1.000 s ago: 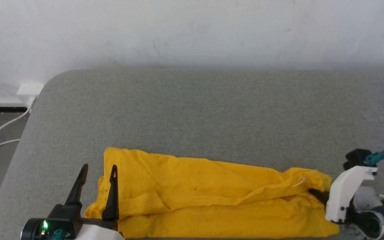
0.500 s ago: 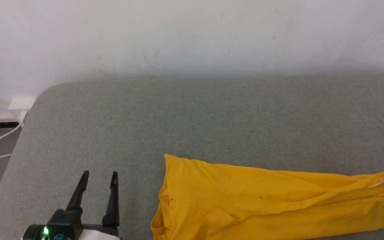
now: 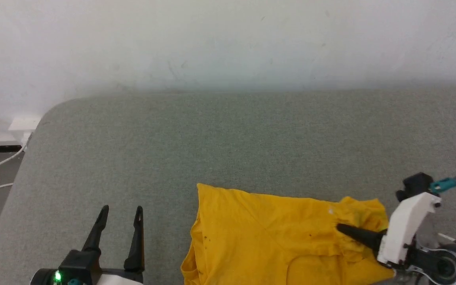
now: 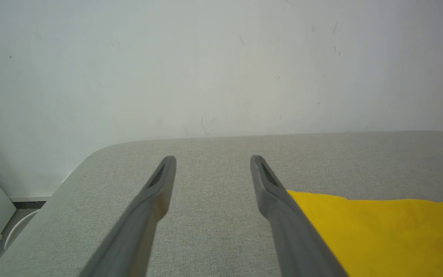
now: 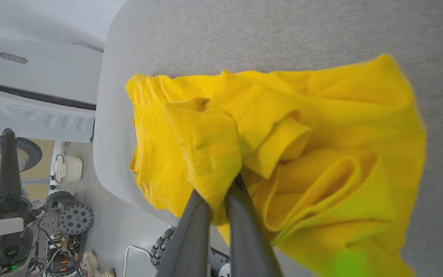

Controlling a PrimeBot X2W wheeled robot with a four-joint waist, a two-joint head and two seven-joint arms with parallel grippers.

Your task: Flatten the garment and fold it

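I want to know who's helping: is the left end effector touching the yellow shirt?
Apart. The head view shows a strip of bare grey surface between the open left end effector and the edge of the yellow shirt.

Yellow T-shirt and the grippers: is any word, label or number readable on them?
None readable. The yellow T-shirt is plain where it shows; a white speck near its bunched end is too small to read. The right gripper pinching it and the open left gripper bear no lettering.

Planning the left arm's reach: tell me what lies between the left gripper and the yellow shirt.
Bare grey surface separates left gripper and garment, seen in the head view.
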